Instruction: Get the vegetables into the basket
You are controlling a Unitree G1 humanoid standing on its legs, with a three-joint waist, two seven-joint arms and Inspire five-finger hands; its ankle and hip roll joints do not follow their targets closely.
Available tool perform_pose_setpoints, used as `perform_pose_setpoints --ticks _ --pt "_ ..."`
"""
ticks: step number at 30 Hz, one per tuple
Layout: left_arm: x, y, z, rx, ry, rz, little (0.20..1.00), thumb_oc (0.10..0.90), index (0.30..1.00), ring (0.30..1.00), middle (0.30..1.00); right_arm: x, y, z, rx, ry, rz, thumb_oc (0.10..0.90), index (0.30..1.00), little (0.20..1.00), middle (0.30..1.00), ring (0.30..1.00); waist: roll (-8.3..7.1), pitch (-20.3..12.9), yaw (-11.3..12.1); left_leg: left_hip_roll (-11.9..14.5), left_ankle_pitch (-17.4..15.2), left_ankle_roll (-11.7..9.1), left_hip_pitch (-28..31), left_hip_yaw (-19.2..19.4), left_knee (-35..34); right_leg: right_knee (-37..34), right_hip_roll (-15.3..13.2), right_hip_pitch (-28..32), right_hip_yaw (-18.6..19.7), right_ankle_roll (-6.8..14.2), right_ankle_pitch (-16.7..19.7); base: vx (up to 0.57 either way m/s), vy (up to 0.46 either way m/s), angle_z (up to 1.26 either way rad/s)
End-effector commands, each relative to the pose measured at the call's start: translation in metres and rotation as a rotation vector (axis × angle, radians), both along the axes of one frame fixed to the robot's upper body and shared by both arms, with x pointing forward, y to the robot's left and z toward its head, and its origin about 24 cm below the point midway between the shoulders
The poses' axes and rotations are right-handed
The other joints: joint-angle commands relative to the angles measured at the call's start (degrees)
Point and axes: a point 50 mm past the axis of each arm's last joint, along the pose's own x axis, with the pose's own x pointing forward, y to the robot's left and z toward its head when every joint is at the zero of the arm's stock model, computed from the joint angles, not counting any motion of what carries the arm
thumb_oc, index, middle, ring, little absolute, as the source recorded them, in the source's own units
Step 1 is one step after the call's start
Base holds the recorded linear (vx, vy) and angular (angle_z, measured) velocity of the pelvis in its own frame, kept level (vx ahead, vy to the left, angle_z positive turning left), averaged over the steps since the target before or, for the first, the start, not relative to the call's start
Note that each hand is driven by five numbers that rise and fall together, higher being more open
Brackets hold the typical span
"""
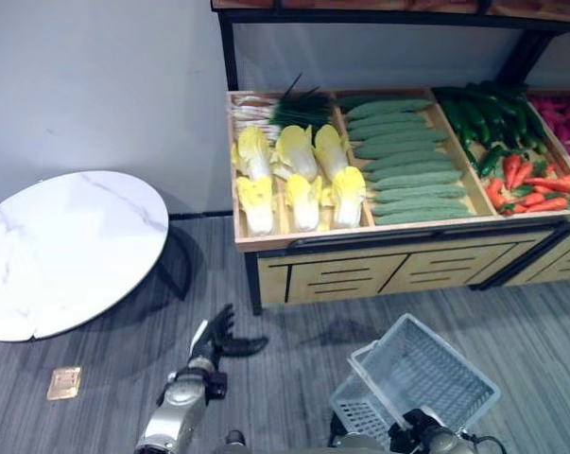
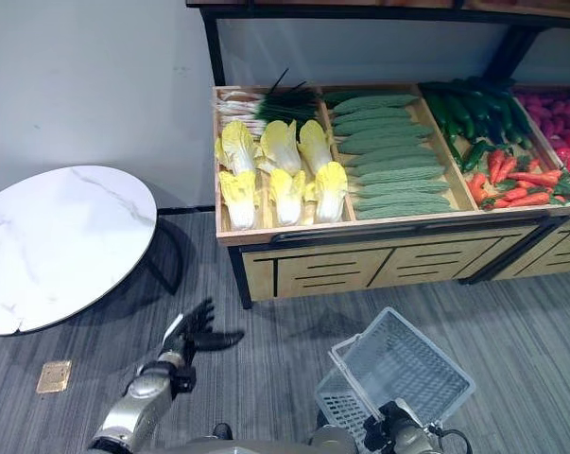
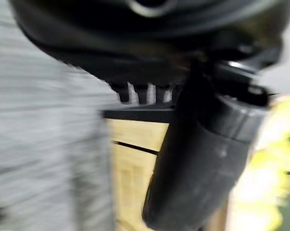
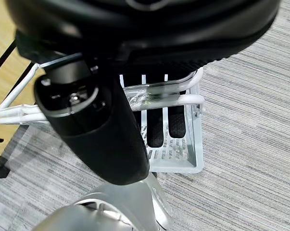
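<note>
Our open, empty left hand (image 1: 220, 338) sits nearer the cabbages (image 1: 294, 175) ahead; right hand (image 4: 157, 115) grips the basket (image 1: 422, 378).

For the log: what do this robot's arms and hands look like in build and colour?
Both arms are rounded silver-grey metal shells. The left hand is dark, almost black, with slim fingers and a white patch near its base. The right hand is glossy black, with a thick cylindrical thumb and a bulky dark wrist housing above it.
</note>
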Motion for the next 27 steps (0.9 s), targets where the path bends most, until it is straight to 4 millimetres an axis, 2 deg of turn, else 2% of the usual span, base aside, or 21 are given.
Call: perform_pose_setpoints --ticks 1,2,3,5,8,10,11,13,15,18,20,22,24,27 --pt "0.029 0.004 0.056 -0.002 -0.277 -0.021 1.0 0.9 1.0 1.0 1.0 0.027 -0.005 0.009 -0.011 -0.059 0.05 0.4 0.3 0.3 0.3 0.3 -0.75 0.1 0.1 1.3 -0.3 -2.9 -0.6 -0.8 0.0 1.6 -0.8 2.8 -1.3 4.5 -4.0 0.01 -0.001 -0.06" --pt "0.029 0.004 0.056 -0.001 -0.277 -0.02 1.0 0.9 1.0 1.0 1.0 0.027 -0.005 0.009 -0.011 -0.059 0.05 0.4 0.3 0.3 0.3 0.3 -0.75 0.2 0.1 1.3 -0.3 -2.9 -0.5 -0.8 0.0 1.6 -0.8 2.8 -1.3 4.5 -4.0 0.02 -0.011 -0.05" --pt "0.037 0.003 0.078 0.02 -0.372 -0.046 1.0 0.9 1.0 1.0 1.0 0.028 -0.003 0.009 -0.007 -0.056 0.06 0.4 0.3 0.3 0.3 0.3 -0.54 0.0 -0.1 1.5 -0.7 -3.0 0.2 -0.5 0.1 1.4 -0.5 3.4 -1.0 4.5 -4.3 0.02 -0.011 -0.05" --pt "0.04 0.0 0.084 0.011 -0.4 -0.043 1.0 0.9 1.0 1.0 1.0 0.027 0.0 0.008 -0.004 -0.046 0.074 0.4 0.3 0.3 0.3 0.3 -0.58 -0.5 -0.4 1.5 -0.5 -3.0 0.3 -0.1 0.0 1.3 -0.5 3.3 -0.7 4.4 -4.2 0.02 -0.006 -0.1" --pt "0.056 -0.007 0.121 0.031 -0.552 -0.058 1.0 0.9 1.0 1.0 1.0 0.025 0.003 0.006 -0.003 -0.03 0.094 0.4 0.3 0.3 0.3 0.3 -0.1 -1.1 -1.3 1.8 -0.5 -3.3 0.8 0.4 -0.1 1.2 -0.3 3.6 -0.4 4.2 -4.4 0.02 -0.014 -0.18" --pt "0.06 -0.008 0.128 0.046 -0.58 -0.06 1.0 0.9 1.0 1.0 1.0 0.024 0.004 0.005 -0.003 -0.026 0.101 0.4 0.3 0.3 0.3 0.3 0.03 -1.1 -1.4 1.8 -0.5 -3.3 1.0 0.5 -0.2 1.2 -0.2 3.6 -0.3 4.2 -4.5 0.01 -0.017 -0.05" --pt "0.07 -0.01 0.15 0.109 -0.664 -0.083 1.0 0.9 1.0 1.0 1.0 0.023 0.006 0.004 -0.009 -0.012 0.123 0.4 0.3 0.3 0.3 0.3 0.43 -1.5 -2.1 2.1 -0.5 -3.5 1.1 0.8 -0.3 1.0 0.0 3.7 0.0 4.2 -4.5 0.03 -0.02 -0.04" --pt "0.077 -0.01 0.168 0.169 -0.733 -0.086 1.0 0.9 1.0 1.0 1.0 0.023 0.007 0.004 -0.013 -0.005 0.142 0.4 0.3 0.3 0.3 0.3 0.8 -1.8 -2.6 2.2 -0.4 -3.6 1.2 1.2 -0.5 0.9 0.2 3.8 0.2 4.2 -4.6 0.03 -0.011 -0.06" --pt "0.083 -0.013 0.176 0.174 -0.755 -0.087 1.0 0.9 1.0 1.0 1.0 0.024 0.006 0.004 -0.019 -0.003 0.153 0.4 0.3 0.3 0.3 0.3 1.04 -1.9 -3.0 2.2 -0.3 -3.8 1.2 1.4 -0.6 0.8 0.2 3.6 0.2 4.2 -4.5 0.02 -0.009 -0.09" --pt "0.107 -0.021 0.203 0.243 -0.814 -0.091 1.0 0.9 1.0 1.0 1.0 0.025 0.007 0.004 -0.036 0.006 0.196 0.4 0.3 0.3 0.3 0.3 2.12 -2.1 -4.9 2.5 0.4 -4.3 0.5 2.1 -0.7 0.6 0.4 3.0 0.4 4.4 -4.2 0.0 -0.003 -0.01" --pt "0.113 -0.022 0.209 0.286 -0.824 -0.085 1.0 0.9 1.0 1.0 1.0 0.026 0.007 0.004 -0.039 0.007 0.205 0.4 0.3 0.3 0.3 0.3 2.42 -2.1 -5.3 2.5 0.5 -4.4 0.1 2.3 -0.7 0.6 0.4 2.6 0.5 4.4 -4.1 -0.01 -0.01 -0.05" --pt "0.13 -0.023 0.218 0.335 -0.819 -0.063 1.0 0.9 1.0 1.0 1.0 0.03 0.009 0.005 -0.054 0.004 0.244 0.4 0.3 0.3 0.3 0.3 3.42 -2.2 -6.8 2.6 1.1 -4.8 -1.4 3.0 -0.7 0.4 0.5 0.8 0.9 4.6 -3.6 -0.04 -0.006 -0.04" --pt "0.138 -0.021 0.22 0.313 -0.8 -0.03 1.0 0.9 1.0 1.0 1.0 0.033 0.01 0.006 -0.066 -0.005 0.263 0.4 0.3 0.3 0.3 0.3 3.9 -2.3 -7.6 2.7 1.3 -4.9 -2.6 3.5 -0.7 0.3 0.5 -0.9 1.6 4.7 -3.2 -0.02 -0.003 -0.24" --pt "0.153 -0.006 0.224 0.365 -0.751 0.026 1.0 0.9 1.0 1.0 1.0 0.036 0.012 0.006 -0.077 -0.003 0.308 0.4 0.3 0.3 0.3 0.3 5.09 -3.0 -9.1 2.8 1.8 -5.3 -4.9 4.3 -0.7 0.1 1.0 -4.6 3.7 4.9 -2.4 0.0 -0.02 -0.38"
